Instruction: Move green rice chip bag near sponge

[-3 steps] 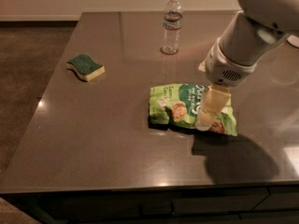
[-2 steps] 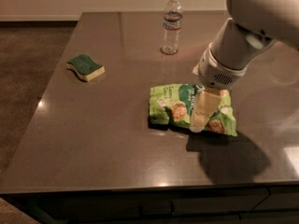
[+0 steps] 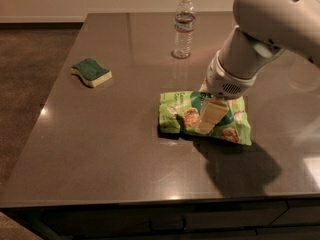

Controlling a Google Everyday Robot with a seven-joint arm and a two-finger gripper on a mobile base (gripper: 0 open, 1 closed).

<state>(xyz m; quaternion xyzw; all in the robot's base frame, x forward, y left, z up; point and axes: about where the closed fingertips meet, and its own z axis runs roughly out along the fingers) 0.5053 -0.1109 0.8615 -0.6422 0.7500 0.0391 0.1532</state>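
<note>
The green rice chip bag (image 3: 180, 113) lies flat on the dark table (image 3: 100, 134), right of centre, with brown chips pictured on it. My gripper (image 3: 210, 115) hangs from the white arm (image 3: 260, 39) and reaches down onto the middle of the bag, covering part of it. The sponge (image 3: 91, 72), dark green on top over pale yellow foam, lies at the table's left side, well apart from the bag and the gripper.
A clear water bottle (image 3: 183, 26) with a white cap stands upright at the back of the table, behind the bag. The table's left edge drops to a brown carpeted floor (image 3: 25, 84). The arm's shadow falls on the table in front of the bag.
My gripper and arm have moved to the left across the bag, toward its middle. The bag, sponge and bottle have not moved.
</note>
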